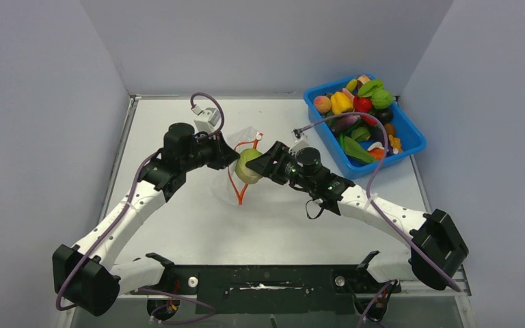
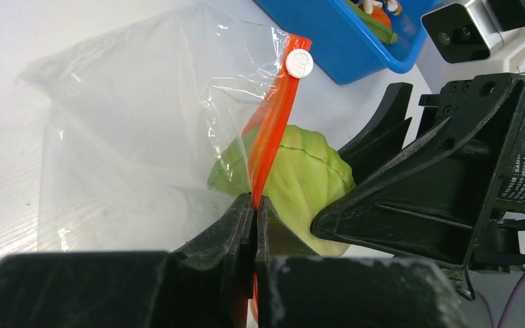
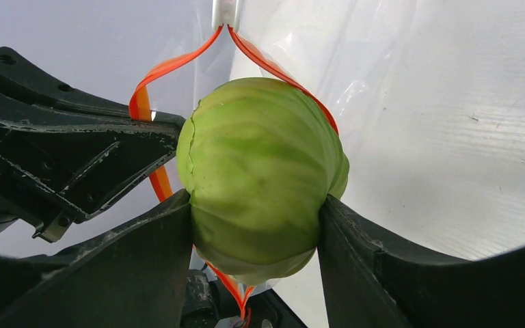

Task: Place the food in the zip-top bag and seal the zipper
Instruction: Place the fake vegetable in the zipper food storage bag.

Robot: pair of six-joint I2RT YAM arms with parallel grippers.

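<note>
There's the right end effector (image 3: 254, 205) clamping the round green toy cabbage (image 3: 260, 150) right in the clear crinkly zip-top bag (image 3: 451, 102) mouth, bag interior straight ahead, with the left end effector (image 2: 255, 205) pinched tight on its orange-red zipper strip (image 2: 273, 126).

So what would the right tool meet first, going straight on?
Probably the open zip-top bag: the green cabbage in the right tool sits between its zipper strips. Depth is unclear.

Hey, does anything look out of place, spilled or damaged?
Nothing stands out. The left tool pinches the zipper, the right tool holds the green cabbage in the bag mouth, and the other toys sit in the blue tub.
</note>
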